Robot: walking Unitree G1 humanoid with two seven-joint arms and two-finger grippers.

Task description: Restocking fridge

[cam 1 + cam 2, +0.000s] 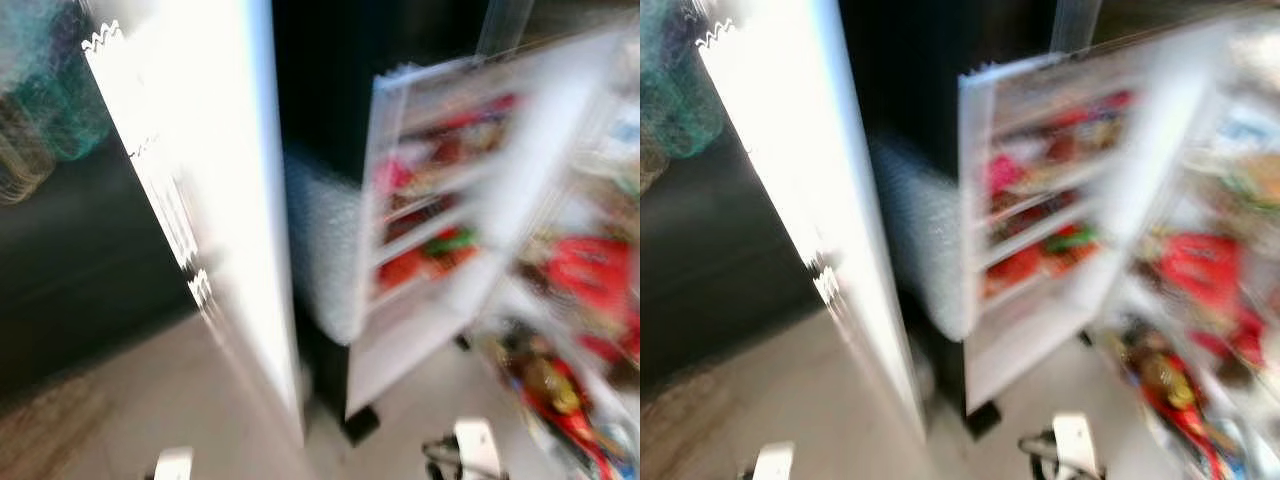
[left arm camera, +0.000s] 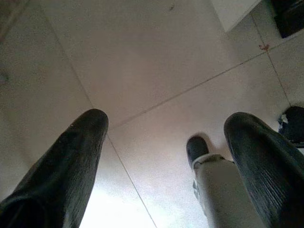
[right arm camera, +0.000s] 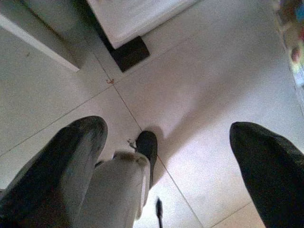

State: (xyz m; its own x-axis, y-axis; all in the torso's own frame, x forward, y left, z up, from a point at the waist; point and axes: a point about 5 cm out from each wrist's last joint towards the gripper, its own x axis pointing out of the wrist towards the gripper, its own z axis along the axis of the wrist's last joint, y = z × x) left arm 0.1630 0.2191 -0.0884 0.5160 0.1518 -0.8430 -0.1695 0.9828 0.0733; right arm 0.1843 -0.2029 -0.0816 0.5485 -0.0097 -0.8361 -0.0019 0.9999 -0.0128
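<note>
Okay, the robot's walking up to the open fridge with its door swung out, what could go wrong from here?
1. The head views are blurred, so judging distance to the tall white panel on the left is hard; it could bump its edge.
2. The white fridge interior has shelves packed with red packets; a knock might spill them.
3. The open left end effector and open right end effector hang above the pale tiled floor, holding nothing to restock.

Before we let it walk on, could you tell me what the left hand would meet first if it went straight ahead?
Most likely the tiled floor: the open left hand points down at bare tiles. The robot's own foot sits close by.
</note>
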